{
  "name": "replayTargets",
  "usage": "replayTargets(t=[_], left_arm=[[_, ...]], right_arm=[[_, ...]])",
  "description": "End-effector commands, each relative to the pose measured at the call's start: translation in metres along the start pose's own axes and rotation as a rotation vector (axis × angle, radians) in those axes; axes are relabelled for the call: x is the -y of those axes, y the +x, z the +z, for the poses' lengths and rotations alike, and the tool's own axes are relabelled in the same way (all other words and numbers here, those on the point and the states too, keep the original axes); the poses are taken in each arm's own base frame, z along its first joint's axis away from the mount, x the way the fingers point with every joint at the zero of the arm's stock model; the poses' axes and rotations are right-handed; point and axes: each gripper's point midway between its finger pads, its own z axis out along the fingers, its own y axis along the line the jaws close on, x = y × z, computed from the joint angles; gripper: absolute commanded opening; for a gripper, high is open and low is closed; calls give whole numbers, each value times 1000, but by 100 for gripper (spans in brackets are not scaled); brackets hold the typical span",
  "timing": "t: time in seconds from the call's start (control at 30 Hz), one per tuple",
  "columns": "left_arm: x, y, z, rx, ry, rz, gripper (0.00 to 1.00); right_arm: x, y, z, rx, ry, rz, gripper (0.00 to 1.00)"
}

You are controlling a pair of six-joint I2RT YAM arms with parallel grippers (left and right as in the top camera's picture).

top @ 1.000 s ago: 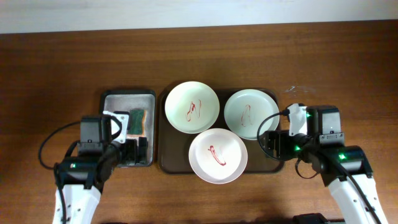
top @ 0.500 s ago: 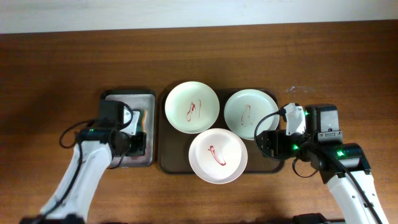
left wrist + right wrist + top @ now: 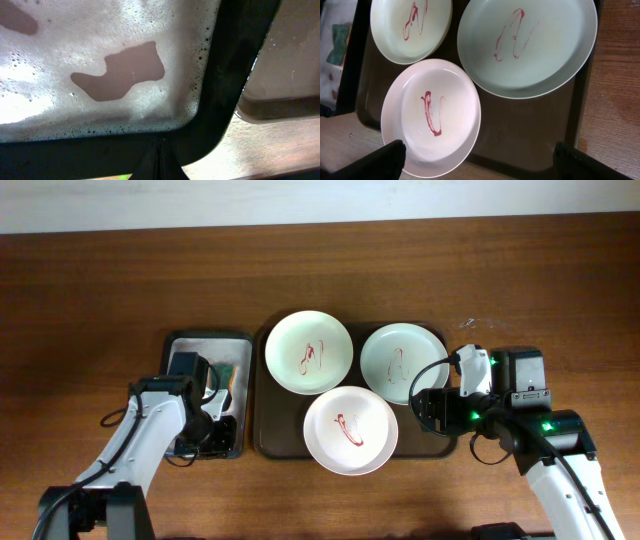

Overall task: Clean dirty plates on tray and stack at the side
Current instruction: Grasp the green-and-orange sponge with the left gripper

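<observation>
Three dirty plates with red smears lie on the dark brown tray [image 3: 268, 442]: a pale green plate [image 3: 308, 352] at the back left, a pale green plate [image 3: 403, 362] at the back right, and a white plate [image 3: 350, 430] in front. My left gripper [image 3: 212, 432] hangs over the front of the soapy tub [image 3: 205, 337]. Its jaws [image 3: 161, 160] are shut with nothing seen between them. The green sponge [image 3: 230, 375] lies at the tub's right side. My right gripper [image 3: 485, 167] stands open above the tray's front right edge, near the white plate [image 3: 431, 115].
The black tub [image 3: 230, 75] holds foamy water and sits left of the brown tray, almost touching it. Bare wooden table [image 3: 500, 270] surrounds both. The right arm's body [image 3: 520, 400] stands to the right of the tray.
My left arm has lowered over the soapy tub and its jaws have closed. The right gripper has hardly moved. The plates and sponge lie where they were.
</observation>
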Motion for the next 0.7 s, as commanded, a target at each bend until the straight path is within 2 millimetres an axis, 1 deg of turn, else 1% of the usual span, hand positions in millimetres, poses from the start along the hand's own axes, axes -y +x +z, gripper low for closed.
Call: replayTargets(t=[0.0, 0.03, 0.07, 0.1, 0.13, 0.17, 0.2, 0.27, 0.3, 0.33, 0.37, 0.43, 0.5, 0.57, 0.6, 0.67], left_arm=[[4, -4, -1, 12, 30, -17, 2], [9, -11, -2, 40, 56, -11, 4], [13, -21, -5, 78, 78, -2, 19], [15, -33, -13, 116, 83, 6, 25], [16, -47, -27, 165, 75, 16, 24], [13, -69, -49, 244, 30, 26, 27], [2, -97, -76, 354, -59, 29, 38], [-6, -127, -97, 486, -123, 30, 40], [-12, -138, -102, 536, -157, 24, 46], [-15, -147, -103, 565, -178, 20, 49], [-16, -150, -99, 564, -178, 20, 49], [-17, -150, -82, 509, -173, 18, 50], [-19, -148, -63, 446, -170, 16, 49], [-23, -143, -41, 367, -173, 10, 44], [-23, -141, -36, 348, -168, 9, 41], [-18, -139, -29, 322, -132, 13, 31]], right_arm=[[-4, -8, -4, 20, -6, -17, 95], [-4, -8, -4, 20, -6, -17, 95], [-4, -8, -4, 20, -6, -17, 95], [-4, -8, -4, 19, -6, -16, 95], [-4, -8, -4, 19, -6, -17, 95], [-4, -8, -4, 20, -6, -17, 95], [-4, -8, -3, 18, -3, -16, 96], [-3, -7, -2, 11, -2, -14, 96], [-2, -6, 0, 3, -1, -11, 96], [-1, -6, 2, -5, -1, -7, 96], [-1, -5, 4, -13, 0, -4, 96], [1, -4, 8, -30, 1, 2, 95], [2, -3, 9, -36, 2, 4, 95], [2, -3, 9, -36, 2, 4, 95], [2, -3, 9, -36, 2, 4, 95], [2, -3, 9, -36, 2, 4, 95]])
